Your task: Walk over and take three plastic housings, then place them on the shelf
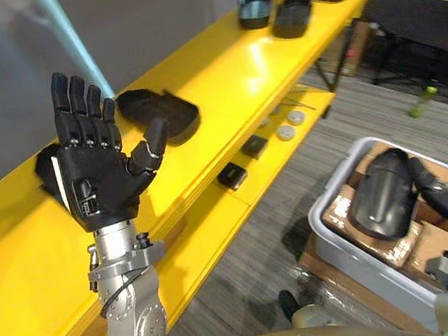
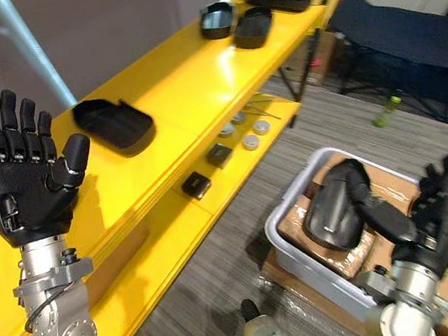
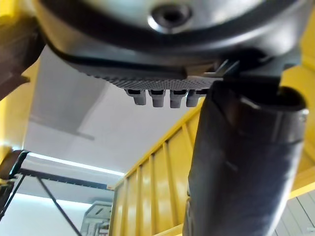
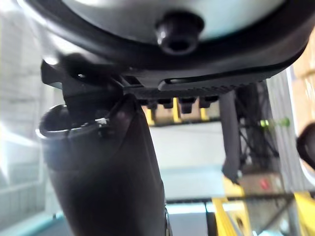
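1. Left hand (image 1: 101, 174) is raised in front of the shelf (image 1: 234, 72), fingers straight and apart, palm empty.
2. Right hand (image 2: 436, 215) is low over a grey bin (image 2: 297, 254), fingers spread and holding nothing.
3. One plastic housing (image 2: 332, 206) lies in the bin just beside the right fingers; can't tell if they touch.
4. Another housing (image 1: 160, 114) sits on the shelf top just past the left fingers, apart from them.
5. More housings (image 1: 292, 16) sit at the shelf's far end.
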Robot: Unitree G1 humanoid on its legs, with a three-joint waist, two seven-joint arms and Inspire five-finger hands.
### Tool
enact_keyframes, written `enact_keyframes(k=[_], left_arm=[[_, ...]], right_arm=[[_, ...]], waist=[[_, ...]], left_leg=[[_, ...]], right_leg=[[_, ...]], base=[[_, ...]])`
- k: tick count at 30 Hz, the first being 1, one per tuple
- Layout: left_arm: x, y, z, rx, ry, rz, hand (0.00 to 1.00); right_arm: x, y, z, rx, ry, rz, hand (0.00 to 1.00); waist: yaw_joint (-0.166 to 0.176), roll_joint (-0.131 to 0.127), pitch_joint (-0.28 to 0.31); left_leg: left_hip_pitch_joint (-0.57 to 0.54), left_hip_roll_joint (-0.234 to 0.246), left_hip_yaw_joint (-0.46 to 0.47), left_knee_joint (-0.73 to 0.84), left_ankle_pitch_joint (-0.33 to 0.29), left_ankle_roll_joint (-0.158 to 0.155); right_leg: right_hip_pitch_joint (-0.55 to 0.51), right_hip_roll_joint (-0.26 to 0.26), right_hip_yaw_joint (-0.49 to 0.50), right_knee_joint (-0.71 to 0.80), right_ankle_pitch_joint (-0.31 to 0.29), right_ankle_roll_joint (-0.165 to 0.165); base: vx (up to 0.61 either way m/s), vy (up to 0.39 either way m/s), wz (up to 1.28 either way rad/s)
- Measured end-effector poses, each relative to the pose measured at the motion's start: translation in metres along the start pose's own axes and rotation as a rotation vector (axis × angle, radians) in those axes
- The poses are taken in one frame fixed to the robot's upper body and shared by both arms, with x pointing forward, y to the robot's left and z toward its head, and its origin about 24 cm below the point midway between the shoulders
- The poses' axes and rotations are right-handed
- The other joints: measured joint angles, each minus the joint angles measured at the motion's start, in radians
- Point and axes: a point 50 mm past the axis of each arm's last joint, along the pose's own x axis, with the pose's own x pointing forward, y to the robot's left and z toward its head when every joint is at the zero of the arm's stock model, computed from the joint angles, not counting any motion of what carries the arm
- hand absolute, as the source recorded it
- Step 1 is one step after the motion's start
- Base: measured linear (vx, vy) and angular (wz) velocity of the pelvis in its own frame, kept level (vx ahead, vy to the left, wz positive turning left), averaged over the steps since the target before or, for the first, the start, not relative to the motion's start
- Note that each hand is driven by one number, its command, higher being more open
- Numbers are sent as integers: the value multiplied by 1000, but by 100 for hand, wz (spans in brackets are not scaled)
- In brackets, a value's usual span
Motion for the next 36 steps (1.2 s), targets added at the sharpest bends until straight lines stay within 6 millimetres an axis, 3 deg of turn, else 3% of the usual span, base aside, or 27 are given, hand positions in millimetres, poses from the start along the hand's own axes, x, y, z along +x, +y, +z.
enact_keyframes(k=[2, 5, 7, 8, 9, 10, 11, 12, 14, 16, 19, 20, 21, 22, 23, 24, 25, 26, 27, 29, 30, 31, 33, 34, 36], left_arm=[[0, 0, -1, -4, 2, 14, 100], [6, -1, -6, 22, -2, 23, 100], [6, 5, -6, 40, 0, 64, 100], [4, 12, -5, 64, 6, 107, 100], [2, 16, -4, 77, 10, 132, 100], [-6, 24, 0, 103, 21, 178, 100], [-14, 29, 2, 133, 37, 200, 100], [-16, 30, 2, 153, 42, 199, 100], [-15, 27, 5, 157, 27, 155, 100], [-12, 21, 8, 149, 12, 103, 100], [-12, 22, 8, 150, 12, 111, 100], [-13, 22, 8, 155, 16, 115, 100], [-14, 21, 7, 177, 20, 113, 100], [-14, 20, 7, 195, 22, 108, 100], [-14, 16, 3, 222, 38, 87, 100], [-15, 14, 1, 217, 55, 69, 100], [-15, 14, 1, 213, 58, 60, 100], [-15, 14, 1, 186, 66, 42, 100], [-15, 13, 0, 142, 76, 22, 100], [-15, 11, -3, 96, 97, -15, 100], [-16, 9, -6, 69, 112, -44, 100], [-19, 6, -12, 30, 146, -79, 100], [-22, 6, -19, -8, 185, -99, 100], [-24, 7, -26, -72, 235, -106, 100], [-30, 8, -37, -131, 319, -101, 100]], right_arm=[[-2, -3, 2, 31, -7, -13, 100], [-2, 1, 2, 36, -11, 32, 100], [0, 13, 0, 59, -11, 99, 100], [2, 23, -1, 80, -13, 161, 100], [4, 28, -2, 90, -16, 197, 100], [8, 38, -3, 103, -18, 270, 100], [9, 46, -7, 114, -5, 321, 100], [8, 52, -9, 136, 9, 339, 100], [3, 62, -17, 157, 61, 363, 100], [-4, 74, -28, 173, 141, 402, 100], [-10, 81, -30, 200, 162, 421, 100], [-11, 84, -30, 212, 164, 429, 100], [-11, 89, -27, 235, 155, 443, 100], [-12, 92, -26, 261, 157, 449, 100], [-12, 97, -23, 307, 157, 458, 100], [-9, 104, -21, 345, 149, 477, 100], [-9, 109, -20, 359, 143, 492, 100], [-7, 118, -17, 380, 128, 523, 100], [-7, 131, -18, 388, 123, 562, 100], [-4, 149, -26, 374, 127, 594, 100], [-4, 164, -34, 349, 146, 625, 100], [-9, 176, -40, 351, 179, 652, 100], [-13, 184, -40, 363, 185, 684, 100], [-18, 186, -40, 365, 191, 713, 100], [-27, 184, -45, 331, 217, 737, 100]], waist=[[-9, 2, -1], [-1, 12, 3], [15, 22, 13], [42, 36, 25], [61, 40, 35], [98, 70, 42], [110, 104, 35], [111, 114, 34], [113, 109, 45], [122, 65, 87], [130, 26, 114], [140, 11, 126], [155, -7, 140], [158, -16, 146], [154, -21, 158], [159, 6, 170], [168, 10, 173], [172, -2, 165], [175, 8, 168], [191, 12, 158], [211, 15, 155], [239, 16, 154], [252, 6, 148], [251, 6, 146], [249, -9, 134]], left_leg=[[-2, 9, 27, 12, -14, -3], [-70, 61, 18, 162, -79, -2], [-123, 90, -124, 300, -120, 57], [-152, 91, -260, 387, -149, 103], [-154, 79, -329, 408, -186, 102], [-153, 45, -448, 419, -222, 100], [-145, 44, -503, 407, -249, 94], [-138, 36, -527, 382, -256, 82], [-136, 17, -526, 333, -261, 68], [-124, -9, -526, 311, -247, 44], [-105, -26, -506, 314, -246, 47], [-88, -30, -468, 316, -249, 53], [-69, -36, -425, 318, -250, 59], [-69, -41, -409, 329, -250, 61], [-77, -43, -396, 350, -249, 67], [-75, -11, -369, 337, -242, 76], [-76, -7, -350, 333, -234, 81], [-82, 1, -342, 331, -223, 82], [-91, 14, -348, 331, -211, 78], [-106, 50, -348, 342, -199, 63], [-126, 81, -351, 352, -189, 45], [-146, 120, -346, 364, -175, 21], [-162, 152, -340, 370, -162, -2], [-178, 189, -336, 376, -146, -31], [-188, 253, -324, 381, -118, -82]], right_leg=[[-14, 11, 19, 2, -1, -1], [-34, 26, 20, 7, 0, -7], [-41, 46, 56, 27, 2, -21], [-39, 63, 104, 46, -5, -32], [-38, 68, 132, 53, -11, -38], [-42, 90, 189, 55, -15, -42], [-55, 114, 206, 60, -13, -39], [-66, 121, 209, 66, -12, -37], [-100, 111, 211, 85, -4, -18], [-109, 92, 221, 97, 10, 0], [-113, 86, 233, 111, 25, 20], [-115, 85, 190, 108, 53, 15], [-111, 74, 98, 83, 94, -3], [-108, 60, 66, 70, 96, 1], [-117, 27, -36, 80, 31, -1], [-157, 1, -146, 165, -53, -19], [-193, -19, -186, 261, -75, -53], [-234, -66, -243, 460, -116, -106], [-233, -119, -279, 630, -167, -129], [-217, -172, -289, 763, -229, -135], [-182, -230, -294, 808, -233, -139], [-144, -309, -290, 802, -226, -131], [-123, -365, -277, 766, -208, -113], [-100, -390, -273, 680, -192, -90], [-58, -367, -287, 476, -134, -13]], base=[[-5, -51, -39], [-17, -58, -13], [-6, -61, -50], [4, 0, -92], [-34, 137, -139], [-58, 217, -139], [-54, 230, -118], [-49, 166, -43], [-60, 89, -3], [-146, 86, -10], [-114, 54, -37], [-130, 3, -87], [-146, -17, -92], [-205, -34, -75], [-253, -45, -57], [-251, -42, -58], [-215, -47, -49], [-172, -77, -15], [-140, -100, 1], [-36, -140, -3], [-9, -330, -29], [-7, -367, -33], [0, -344, -36], [1, -472, -56], [6, -637, -68]])
